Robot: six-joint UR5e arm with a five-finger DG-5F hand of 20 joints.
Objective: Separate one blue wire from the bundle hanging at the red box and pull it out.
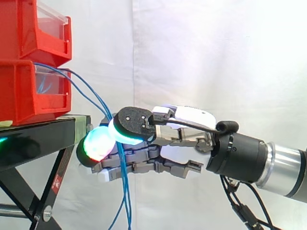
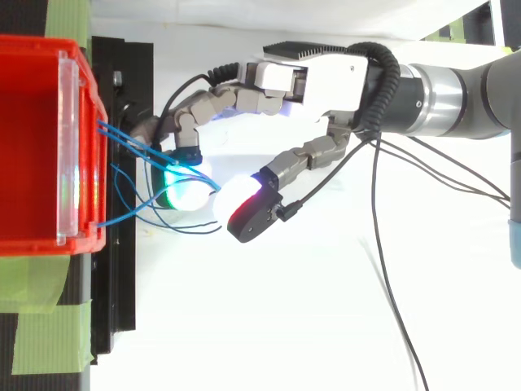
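Several thin blue wires (image 1: pixel 88 93) leave the front of the lower red bin (image 1: pixel 21 93) and droop down past the edge of the black stand (image 1: pixel 38 139). From above, the blue wires (image 2: pixel 122 145) fan out from the red bin (image 2: pixel 32 147) toward the fingers. My hand (image 1: pixel 192 116) reaches in from the right at stand height. Its fingers are curled around the hanging bundle. A green-glowing fingertip (image 2: pixel 183 194) and the thumb's white-red pad (image 2: pixel 238 199) close on a blue wire running between them. Below the hand, the wires hang loose (image 1: pixel 127 206).
A second red bin (image 1: pixel 29 28) is stacked on the lower one. The stand's slanted black legs (image 1: pixel 48 191) lie just left of the hanging wires. Green tape (image 2: pixel 41 326) holds the stand's near end. A white curtain (image 1: pixel 216 57) hangs behind.
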